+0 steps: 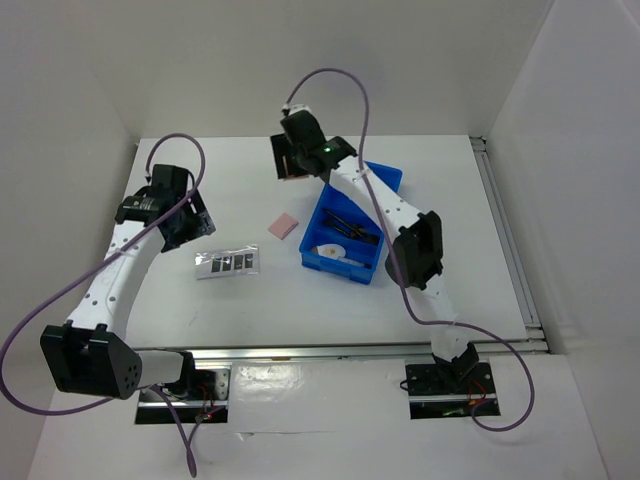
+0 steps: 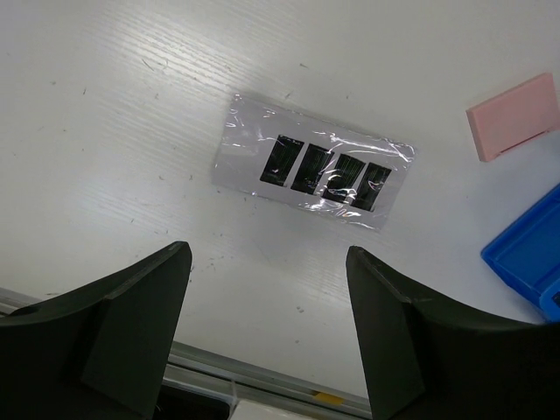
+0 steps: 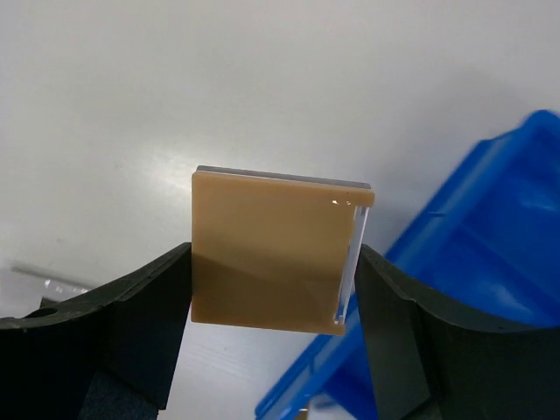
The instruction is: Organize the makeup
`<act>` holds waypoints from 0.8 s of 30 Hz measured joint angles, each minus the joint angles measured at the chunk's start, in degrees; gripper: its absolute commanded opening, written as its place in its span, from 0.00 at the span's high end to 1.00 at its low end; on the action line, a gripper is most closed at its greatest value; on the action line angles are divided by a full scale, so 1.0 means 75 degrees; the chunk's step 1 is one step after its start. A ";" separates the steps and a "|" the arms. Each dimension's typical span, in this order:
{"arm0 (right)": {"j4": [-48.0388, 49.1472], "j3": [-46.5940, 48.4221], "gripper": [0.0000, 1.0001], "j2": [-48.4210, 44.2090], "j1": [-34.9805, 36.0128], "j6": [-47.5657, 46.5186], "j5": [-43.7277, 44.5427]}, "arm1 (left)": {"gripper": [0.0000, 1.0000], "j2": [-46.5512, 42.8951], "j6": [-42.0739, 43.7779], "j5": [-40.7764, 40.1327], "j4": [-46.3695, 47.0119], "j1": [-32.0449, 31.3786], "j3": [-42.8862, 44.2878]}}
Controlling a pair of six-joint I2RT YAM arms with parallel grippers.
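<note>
Right pincer (image 3: 273, 273): nearest the right wrist lens; both dark fingers press the side edges of the tan square pad (image 3: 262, 236), grasping it.
Tan square pad: upright between the fingers, flat face to the lens, with a clear strip along its right edge. It is held off the counter (image 1: 450, 220).
Blue bin (image 3: 490, 227): at 4 o'clock of the held pad in the right wrist view. In the top view the right pincer is at 11 o'clock of the bin, by its far corner.
Bin contents: white oval compact (image 1: 330, 250) near the front wall and thin black brushes (image 1: 352, 228) behind it; the compartments are too small to tell apart.
Left pincer (image 2: 267, 306): released, fingers wide apart, nothing between them.
Palette strip (image 2: 313, 166): flat on the counter at 12 o'clock of the left pincer in its wrist view. It has four dark pans under a clear wrap and is apart from both fingers.
Pink square pad (image 1: 284, 225): on the counter at 9 o'clock of the bin, just beside it; the palette strip lies at its 8 o'clock.
</note>
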 measured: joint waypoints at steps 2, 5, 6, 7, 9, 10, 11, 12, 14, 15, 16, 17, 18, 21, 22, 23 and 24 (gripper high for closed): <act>0.0119 -0.0245 0.39 -0.0347 -0.0291 0.0015 0.0204 | 0.15 0.0000 0.0000 -0.0012 -0.0003 0.0000 0.0058; 0.0259 -0.0597 0.39 -0.0708 -0.0804 0.0134 0.0376 | 0.15 0.0073 -0.0003 -0.0015 -0.0006 0.0000 0.0163; 0.0329 -0.0720 0.39 -0.0764 -0.0979 0.0195 0.0420 | 0.15 0.0111 -0.0003 -0.0015 -0.0006 0.0000 0.0195; 0.0364 -0.0813 0.39 -0.0781 -0.1116 0.0242 0.0443 | 0.15 0.0152 -0.0003 -0.0015 0.0003 0.0000 0.0213; 0.0376 -0.1020 0.40 -0.0781 -0.1454 0.0376 0.0498 | 0.15 0.0204 -0.0003 -0.0015 0.0000 0.0000 0.0219; 0.0344 -0.1110 0.40 -0.0775 -0.1582 0.0402 0.0510 | 0.15 0.0216 -0.0003 -0.0012 0.0000 0.0000 0.0219; 0.0306 -0.1186 0.40 -0.0772 -0.1696 0.0460 0.0527 | 0.15 0.0230 -0.0003 -0.0012 -0.0003 0.0000 0.0219; 0.0248 -0.1212 0.40 -0.0764 -0.1781 0.0510 0.0551 | 0.15 0.0242 -0.0003 -0.0012 -0.0006 0.0000 0.0227; 0.0175 -0.1274 0.40 -0.0764 -0.1900 0.0650 0.0568 | 0.15 0.0286 -0.0003 -0.0015 -0.0006 0.0000 0.0265; 0.0178 -0.1320 0.40 -0.0764 -0.1932 0.0711 0.0577 | 0.15 0.0309 -0.0006 -0.0015 0.0000 0.0000 0.0283; 0.0189 -0.1399 0.40 -0.0764 -0.1950 0.0781 0.0583 | 0.15 0.0332 -0.0009 -0.0012 0.0003 0.0000 0.0291; 0.0198 -0.1524 0.40 -0.0764 -0.1979 0.0845 0.0586 | 0.15 0.0356 -0.0009 -0.0012 0.0000 0.0000 0.0294; 0.0201 -0.1667 0.40 -0.0764 -0.2008 0.0903 0.0583 | 0.15 0.0373 -0.0012 -0.0012 0.0000 0.0000 0.0294; 0.0128 -0.2209 0.40 -0.0764 -0.2081 0.1128 0.0417 | 0.15 0.0446 -0.0012 -0.0009 0.0000 0.0000 0.0297; 0.0085 -0.2372 0.40 -0.0764 -0.2113 0.1227 0.0347 | 0.15 0.0481 -0.0012 -0.0009 -0.0003 0.0000 0.0297; 0.0029 -0.2524 0.40 -0.0764 -0.2159 0.1311 0.0274 | 0.15 0.0507 -0.0012 -0.0006 0.0000 0.0000 0.0297; -0.0023 -0.2626 0.40 -0.0764 -0.2197 0.1387 0.0233 | 0.15 0.0545 -0.0012 -0.0003 0.0003 0.0000 0.0297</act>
